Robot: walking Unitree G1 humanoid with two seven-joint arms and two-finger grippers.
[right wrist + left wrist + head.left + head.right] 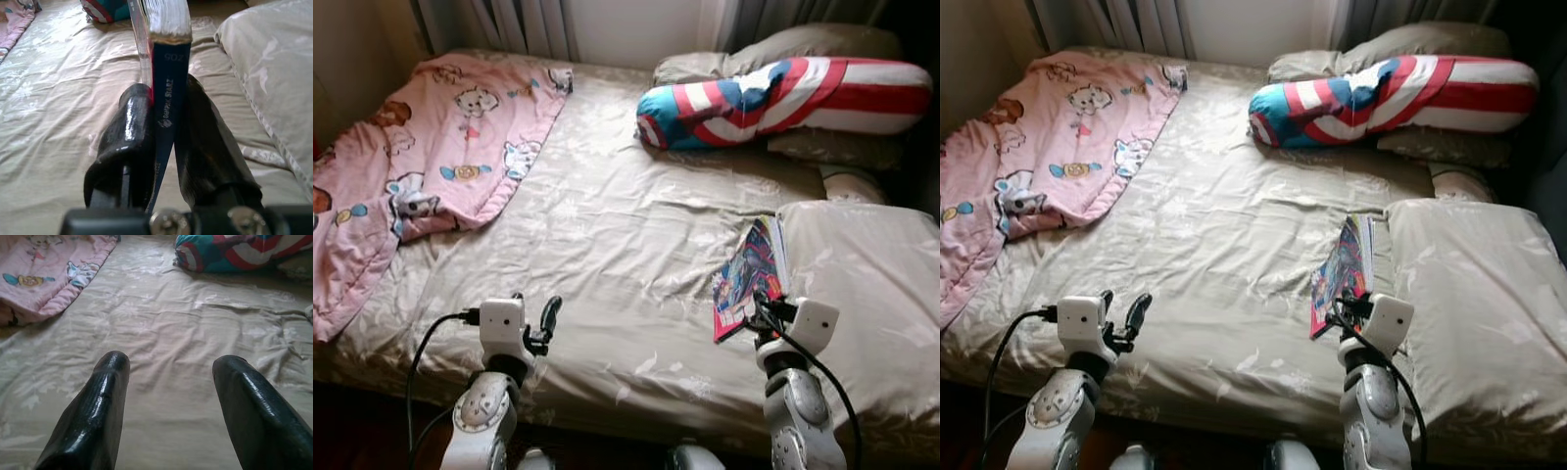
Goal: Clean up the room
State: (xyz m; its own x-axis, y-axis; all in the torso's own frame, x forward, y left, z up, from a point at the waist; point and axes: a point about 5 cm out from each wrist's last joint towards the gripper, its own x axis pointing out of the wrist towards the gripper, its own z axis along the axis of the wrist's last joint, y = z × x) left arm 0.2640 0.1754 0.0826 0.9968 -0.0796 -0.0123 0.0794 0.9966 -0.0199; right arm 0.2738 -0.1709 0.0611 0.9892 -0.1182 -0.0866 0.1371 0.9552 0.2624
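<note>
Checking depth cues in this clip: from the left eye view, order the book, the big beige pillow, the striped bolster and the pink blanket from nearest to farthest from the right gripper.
1. Book, clamped in the right gripper.
2. Beige pillow, just to its right.
3. Striped bolster, at the head of the bed.
4. Pink blanket, far left side.

Clamped between the jaws, the thin dark-blue spine of a colourful paperback book (168,98) carries white lettering reading roughly "GEMPAK STARZ"; smaller characters farther out along it are illegible.
</note>
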